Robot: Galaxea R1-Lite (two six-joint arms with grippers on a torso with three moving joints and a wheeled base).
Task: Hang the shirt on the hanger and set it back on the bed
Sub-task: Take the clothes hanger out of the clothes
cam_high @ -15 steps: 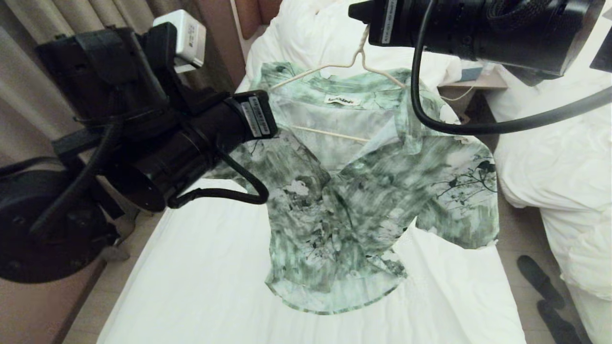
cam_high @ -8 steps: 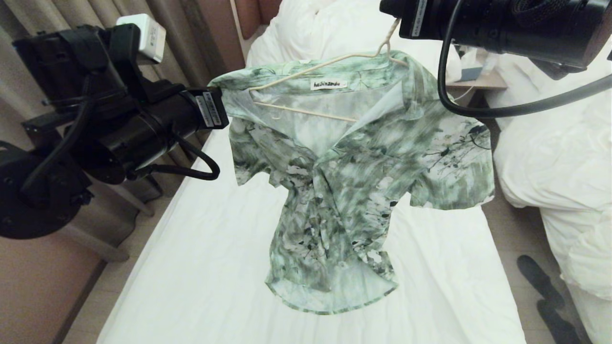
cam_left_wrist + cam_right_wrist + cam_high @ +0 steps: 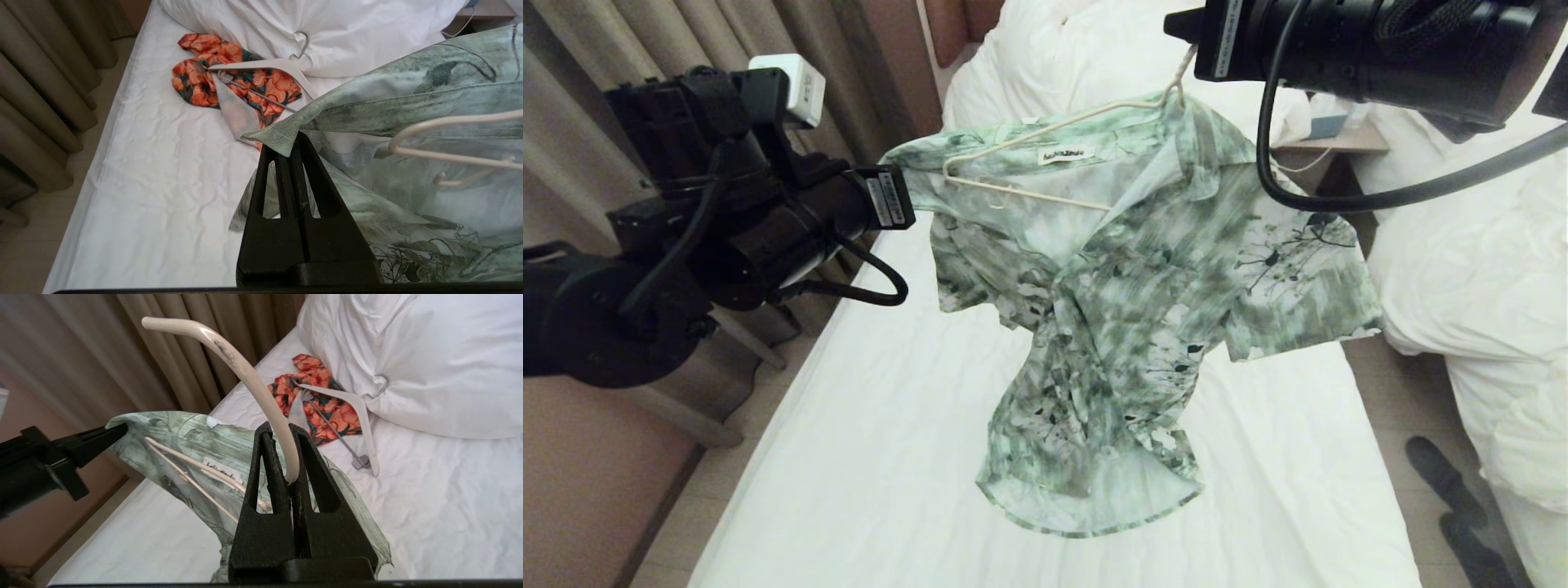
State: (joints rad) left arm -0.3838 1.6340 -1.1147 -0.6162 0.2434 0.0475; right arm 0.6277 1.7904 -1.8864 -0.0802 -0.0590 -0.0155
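The green-and-white shirt (image 3: pixel 1143 269) hangs open-fronted over the bed (image 3: pixel 866 425), its hem down at the white sheet. The cream wire hanger (image 3: pixel 1045 135) sits inside the collar; its left end shows bare in the open neck. My right gripper (image 3: pixel 281 433) is shut on the hanger's hook (image 3: pixel 245 371) and holds it up; in the head view the right arm shows at top right, the left arm at the left. My left gripper (image 3: pixel 288 145) is shut on the shirt's left shoulder corner (image 3: pixel 273 136) and holds it out to the left of the hanger's end.
An orange floral garment (image 3: pixel 229 77) with a thick white hanger (image 3: pixel 265 65) lies near the pillow (image 3: pixel 327 28). Curtains (image 3: pixel 686 41) run along the left. A second bed (image 3: pixel 1486 286) stands on the right, dark slippers (image 3: pixel 1445 482) on the floor between.
My left arm has swung out to the left, drawing the shirt's shoulder corner with it. The hanger hook has shifted right, and the shirt now hangs spread wider.
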